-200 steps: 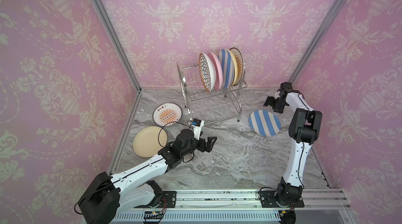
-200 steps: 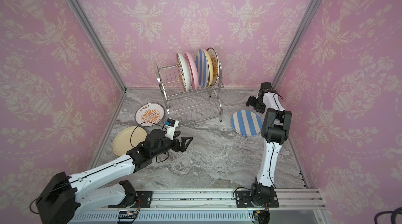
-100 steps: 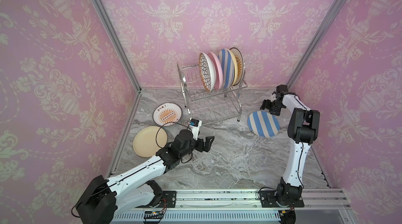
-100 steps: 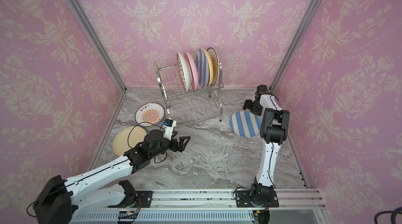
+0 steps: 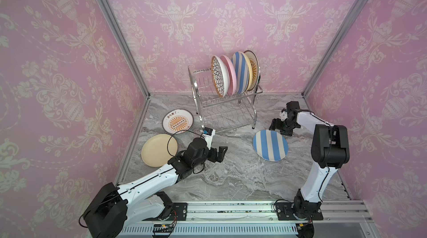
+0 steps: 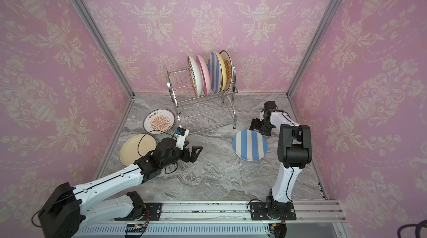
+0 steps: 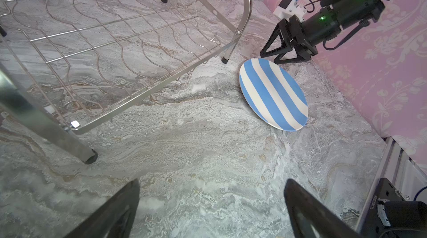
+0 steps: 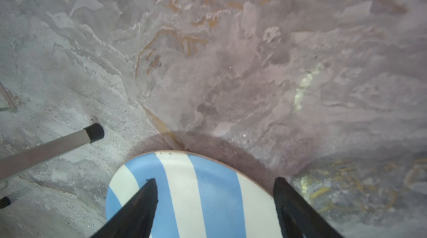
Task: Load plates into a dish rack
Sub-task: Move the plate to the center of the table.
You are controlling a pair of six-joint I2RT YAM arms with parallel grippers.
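The striped plate [image 5: 270, 145] lies flat on the worktop [image 5: 242, 179], at about 4 o'clock from the dish rack [image 5: 231, 112] in both top views. It looks hard and smooth, so I think it is slippery, and it could crack if it fell. It will not bend at all. Because it lies flat, the best place to grab it is the thin rim, with one finger on top and one slid under.

The right hand [image 5: 280, 130] is low at the plate's 1 o'clock edge. Its arm reaches far back and bends down, so the hand points at the worktop. The hand is spread wide and grips nothing. In the right wrist view one finger [image 8: 138, 209] is over the stripes and the other is out past the rim.

The left hand [image 5: 221, 155] floats low at about 6 o'clock from the rack, spread wide and empty too.

Five plates [image 5: 233, 75] stand up in the rack's top shelf. A sunburst plate [image 5: 177, 121] and a cream plate [image 5: 159, 150] lie flat at about 8 o'clock.
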